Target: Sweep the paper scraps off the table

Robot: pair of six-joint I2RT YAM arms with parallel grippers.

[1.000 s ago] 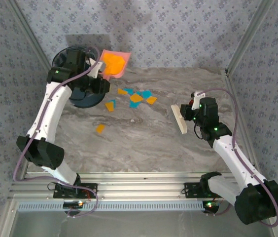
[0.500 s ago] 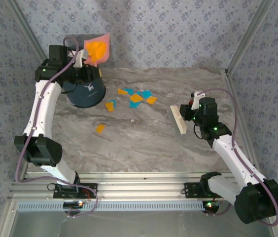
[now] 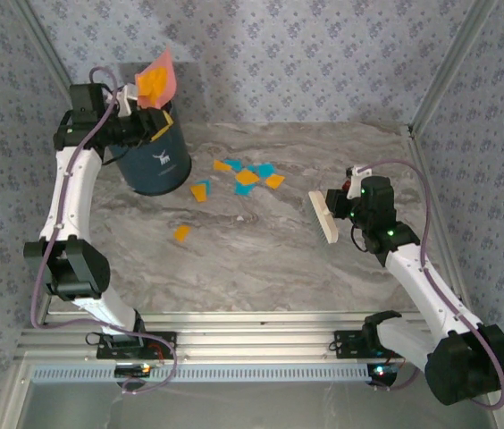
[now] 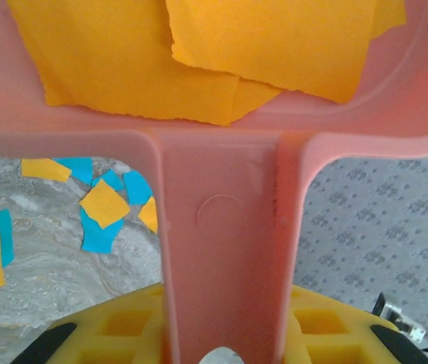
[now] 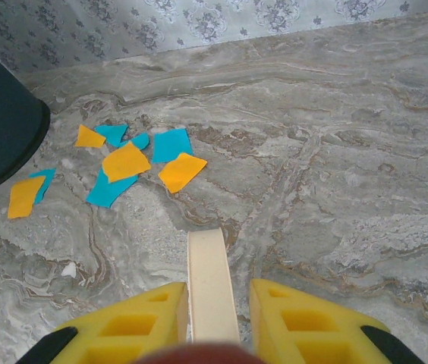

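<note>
Right gripper [image 5: 214, 297], jaws closed on a cream brush [image 3: 325, 216], at the right side of the table [image 3: 261, 259]. Beyond it, loose paper scraps [image 3: 247, 176], orange and cyan, lie mid-table near a dark blue bin [image 3: 155, 161]. Farthest, the left gripper [image 4: 221, 322] clamps the handle of a pink dustpan [image 3: 158, 79], which is tilted steeply over the bin with orange scraps inside.

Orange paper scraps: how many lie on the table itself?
5: four scraps clustered beside the bin, one alone, nearer the front. Blue pieces may hide more.
</note>
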